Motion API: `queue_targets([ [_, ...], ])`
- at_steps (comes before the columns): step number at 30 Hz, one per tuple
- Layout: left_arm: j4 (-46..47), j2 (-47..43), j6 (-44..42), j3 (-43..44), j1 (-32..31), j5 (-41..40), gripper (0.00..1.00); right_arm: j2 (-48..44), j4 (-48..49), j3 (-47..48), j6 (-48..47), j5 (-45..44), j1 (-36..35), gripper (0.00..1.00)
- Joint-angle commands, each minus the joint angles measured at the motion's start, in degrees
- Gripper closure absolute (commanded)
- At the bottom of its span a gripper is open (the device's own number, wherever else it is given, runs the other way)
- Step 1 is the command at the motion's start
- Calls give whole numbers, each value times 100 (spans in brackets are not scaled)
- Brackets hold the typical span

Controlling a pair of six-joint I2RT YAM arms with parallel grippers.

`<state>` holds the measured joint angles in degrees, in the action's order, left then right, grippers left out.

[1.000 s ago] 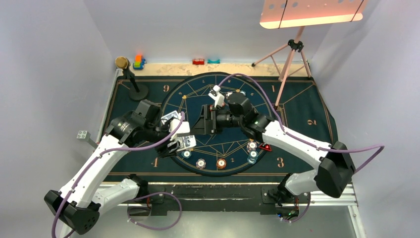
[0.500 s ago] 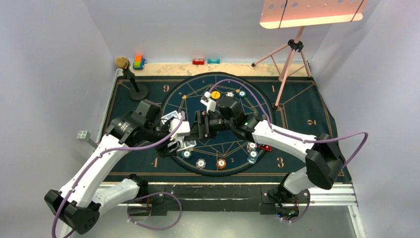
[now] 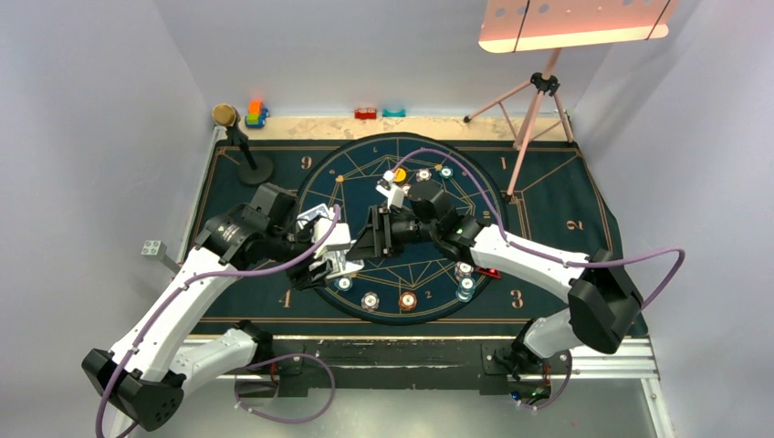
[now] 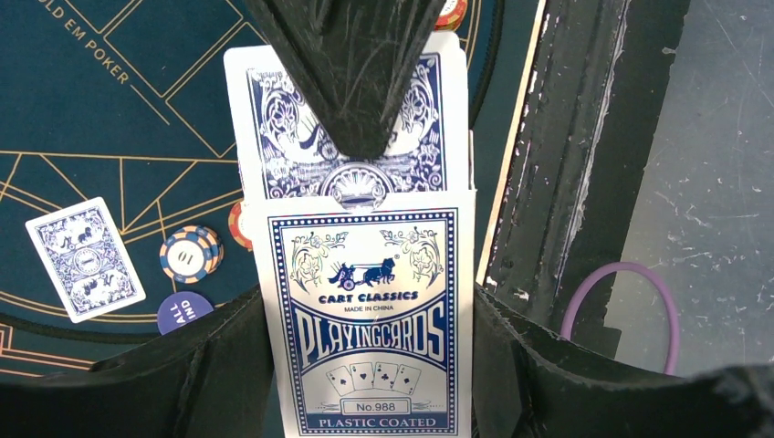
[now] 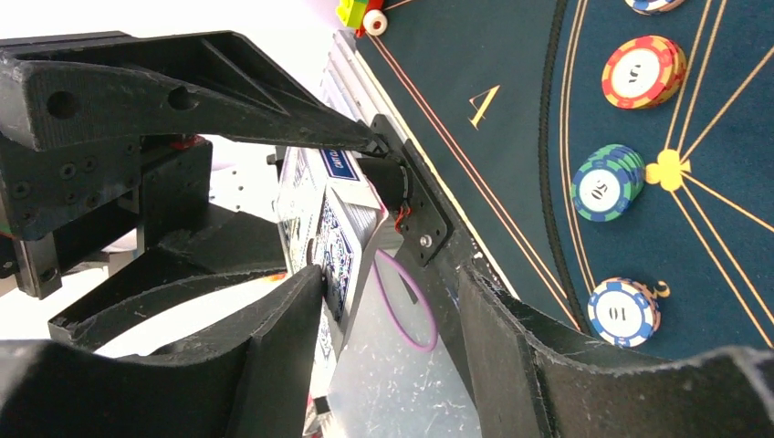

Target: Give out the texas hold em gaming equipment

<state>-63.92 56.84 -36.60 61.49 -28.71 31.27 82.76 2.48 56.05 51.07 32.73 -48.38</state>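
Clamping the playing card box [image 4: 365, 274], left gripper [image 4: 370, 315] is squeezed tight; right gripper [image 5: 391, 292] sits apart around the poking-out card [image 4: 274, 137].

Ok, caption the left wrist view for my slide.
Left gripper holds an open card box; a finger of the right gripper covers the protruding top card.

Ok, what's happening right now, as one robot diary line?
left gripper: shut on card box | right gripper: open, straddling top card sticking out of box | step: card not yet pulled free
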Motion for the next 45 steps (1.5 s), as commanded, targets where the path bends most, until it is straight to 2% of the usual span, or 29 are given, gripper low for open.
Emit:
queue_targets([
  [1, 169, -73, 91, 201, -21, 210, 100, -317, 114, -130, -3, 85, 164, 43],
  [12, 204, -52, 92, 179, -21, 219, 100, -651, -22, -160, -55, 119, 470, 45],
  [17, 211, -45, 102, 179, -19, 223, 100, -461, 428, -52, 138, 260, 272, 31],
  [22, 208, -46, 110, 194, -20, 220, 100, -61, 336, 252, 63, 342, 3, 29],
  [28, 202, -50, 114, 205, -16, 219, 100, 71, 278, 225, 128, 423, -14, 39],
  [33, 213, -40, 126, 205, -20, 238, 100, -159, -18, 201, 17, 216, 33, 45],
  [45, 213, -76, 110, 188, -21, 253, 100, -599, -230, -88, -59, 134, 399, 51],
])
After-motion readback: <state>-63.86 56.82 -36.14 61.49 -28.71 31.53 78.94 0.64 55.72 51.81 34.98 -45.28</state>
